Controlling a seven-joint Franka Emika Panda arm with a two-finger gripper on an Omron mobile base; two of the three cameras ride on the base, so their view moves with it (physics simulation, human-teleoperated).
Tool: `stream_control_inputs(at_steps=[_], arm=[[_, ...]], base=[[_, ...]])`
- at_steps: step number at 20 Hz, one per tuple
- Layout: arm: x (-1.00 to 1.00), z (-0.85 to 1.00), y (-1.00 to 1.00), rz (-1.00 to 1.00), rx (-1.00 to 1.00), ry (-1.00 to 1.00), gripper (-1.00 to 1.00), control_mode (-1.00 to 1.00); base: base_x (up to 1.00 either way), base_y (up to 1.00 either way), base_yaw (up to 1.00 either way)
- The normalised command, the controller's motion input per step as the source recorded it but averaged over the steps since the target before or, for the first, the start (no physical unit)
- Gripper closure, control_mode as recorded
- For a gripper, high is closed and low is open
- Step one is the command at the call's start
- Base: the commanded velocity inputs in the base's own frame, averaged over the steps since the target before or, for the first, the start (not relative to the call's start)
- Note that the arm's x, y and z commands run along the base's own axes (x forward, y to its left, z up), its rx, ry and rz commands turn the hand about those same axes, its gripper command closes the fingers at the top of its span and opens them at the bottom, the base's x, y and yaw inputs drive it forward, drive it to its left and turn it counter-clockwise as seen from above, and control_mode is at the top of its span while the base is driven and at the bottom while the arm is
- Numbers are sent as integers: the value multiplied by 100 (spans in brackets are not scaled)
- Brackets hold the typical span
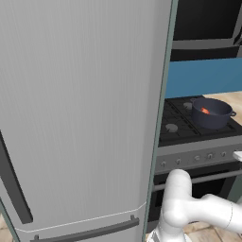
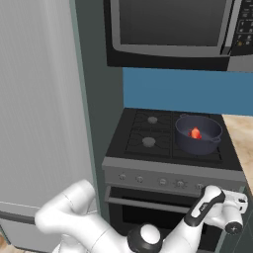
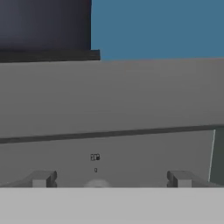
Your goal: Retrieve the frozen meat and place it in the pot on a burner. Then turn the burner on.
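The small red-orange chunk of frozen meat point(image 2: 196, 133) is seen lying inside the round, glossy dark blue-grey pot point(image 2: 198, 141), which is set on the black square grate of the front right gas burner point(image 2: 213, 155) of the black stove point(image 2: 133, 129). In the left base view the meat point(image 1: 205, 111) shows as a bright spot against the pot's point(image 1: 213, 117) inner wall. Two grey burner caps are left uncovered on the left half of the stove.

The two-finger gripper point(image 3: 110, 179) is held low, close before the grey control panel point(image 2: 173, 179) of the stove, near its right end, where small round knobs point(image 2: 181, 184) are lined up. In the hand view the two dark fingertips point(image 3: 42, 179) are seen set wide apart, with the top of a round knob showing between them. A small dark marking on the panel face is seen between and just above them.

A tall brushed-steel refrigerator point(image 1: 80, 118) is stood to the left of the stove, a dark microwave point(image 2: 173, 29) is mounted above it, and a blue wall panel point(image 2: 178, 91) is seen behind.
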Motion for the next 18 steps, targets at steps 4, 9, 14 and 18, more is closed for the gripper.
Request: stream_control_inputs(at_steps=[4, 9, 14, 18], arm=[[0, -36, 4, 0, 0, -2, -100, -100], [0, -34, 9, 0, 0, -1, -100, -100], [0, -38, 6, 0, 0, -2, -100, -100], [0, -34, 2, 0, 0, -4, -100, -100]], base=[[0, 0, 0], [0, 0, 0], [0, 0, 0], [0, 0, 0]])
